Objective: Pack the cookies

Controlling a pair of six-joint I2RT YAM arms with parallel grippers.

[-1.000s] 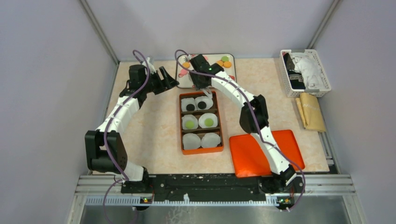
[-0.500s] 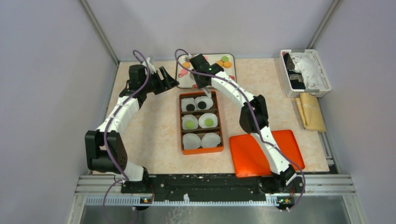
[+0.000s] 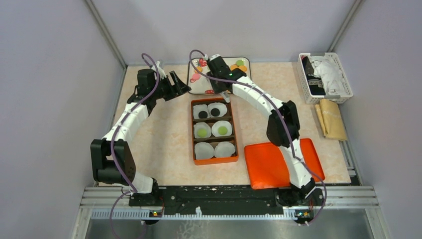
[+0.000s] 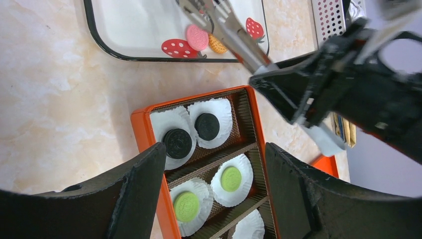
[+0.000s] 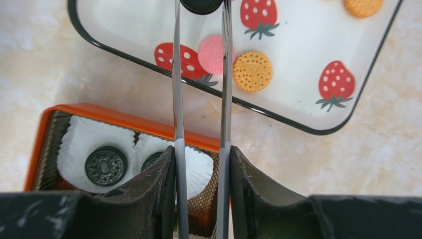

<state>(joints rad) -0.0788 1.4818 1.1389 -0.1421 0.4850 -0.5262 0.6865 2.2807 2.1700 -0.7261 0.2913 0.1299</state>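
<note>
Step in hand: picking from the tray. By my reading one cookie has been taken up and no placement has begun.
Right claw: long and thin, its tips clamped on a black cookie out over the tray. I cannot tell whether the cookie is clear of the tray surface.
Left claw: jaws wide apart with nothing between them. It hangs over the table, just left of the tray and beyond the box's far-left corner.
Box: on the table just on the near side of the tray, with three rows of two paper cups.
Far row: one black cookie in each cup.
Middle row: green cookies, one in each cup.
Near row: both cups bare.
Tray stock: a pink cookie and an orange cookie lie just beside each other by the near rim. A cluster of green and orange sits at the far right corner.
Progress, as judged: four of six cups filled, so roughly two thirds packed.
Next move calls for: drawing the held cookie back over the box rim, lowering it flat into a cup and then parting the tips.
Open point: both black cups are taken, so I cannot tell which cup it is meant for.
Care needed: the paper cups look light, so the tips should part cleanly to avoid dragging one.
</note>
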